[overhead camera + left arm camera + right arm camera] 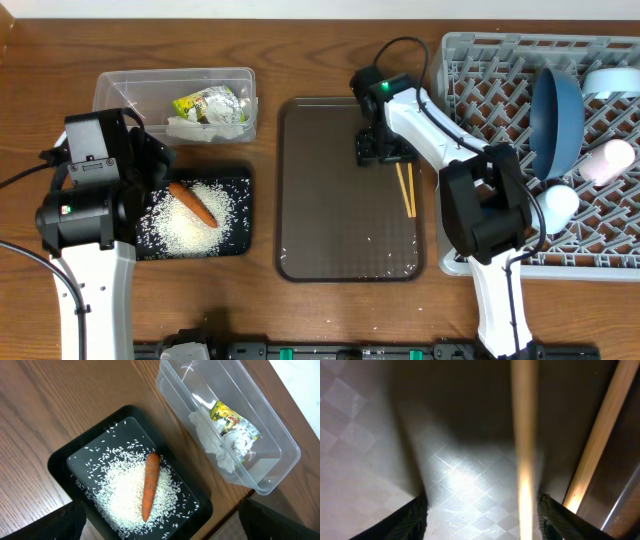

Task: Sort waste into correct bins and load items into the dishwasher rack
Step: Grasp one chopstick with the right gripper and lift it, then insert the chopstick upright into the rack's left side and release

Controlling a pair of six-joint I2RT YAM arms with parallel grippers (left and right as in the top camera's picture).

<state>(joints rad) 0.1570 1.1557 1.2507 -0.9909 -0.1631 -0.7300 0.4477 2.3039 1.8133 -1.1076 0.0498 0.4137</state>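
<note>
Wood-grain surface (300,70) carries everything. At far left the left arm rises from the near edge and bends over the black tray (243,180). Its left tool (160,527) points down with fingers (65,520) spread wide and nothing between them. The tray holds a heap of white rice (185,228) with the orange carrot (192,203) lying slantwise on top. Just behind it, across a narrow strip of wood, sits the clear tub (110,85). The yellow-green wrapper (207,104) rests against the crumpled tissue (195,128) toward the tub's right end.

Next comes the brown serving tray (330,200), with the chopsticks (406,190) lying side by side close to its right rim. The right arm comes up from the near edge, covers the front left corner of the dishwasher rack (480,80), reaches leftward and dips onto the tray. The right tool (383,155) sits at the sticks' far ends. In the wrist view its fingers (415,520) stand apart astride one blurred stick, not pinching it; the other stick lies outside to the right.

In the rack, the dark-blue bowl (557,120) stands on edge among the pegs. The light-blue bowl (610,80) is behind it, and the white cup (610,160) and pale-pink cup (558,205) are nearer the front.
</note>
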